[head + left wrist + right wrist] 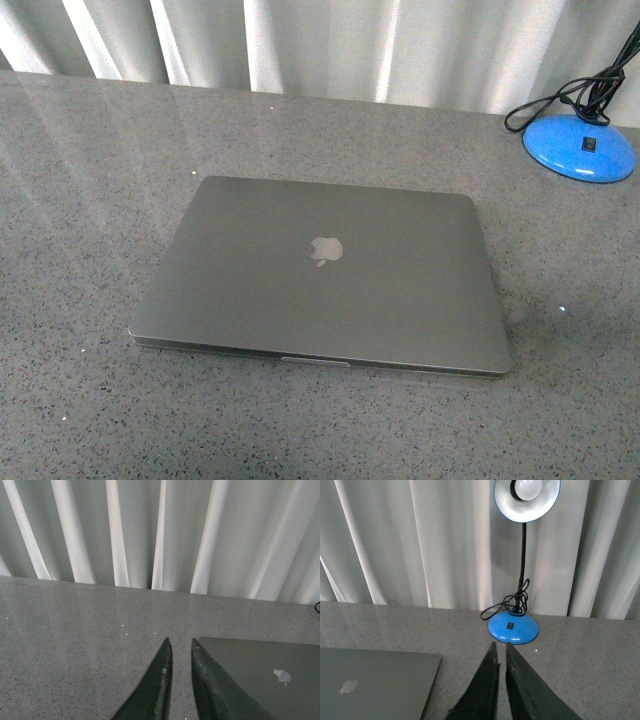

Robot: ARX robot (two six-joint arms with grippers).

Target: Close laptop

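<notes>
The laptop lies flat and shut on the grey stone table, lid down, its pale apple logo facing up. Neither arm shows in the front view. In the left wrist view my left gripper is shut and empty, raised above the table beside a far corner of the laptop. In the right wrist view my right gripper is shut and empty, raised above bare table to one side of the laptop.
A blue desk lamp stands at the back right, its base with a coiled black cord; it also shows in the right wrist view. Pale curtains hang behind the table's far edge.
</notes>
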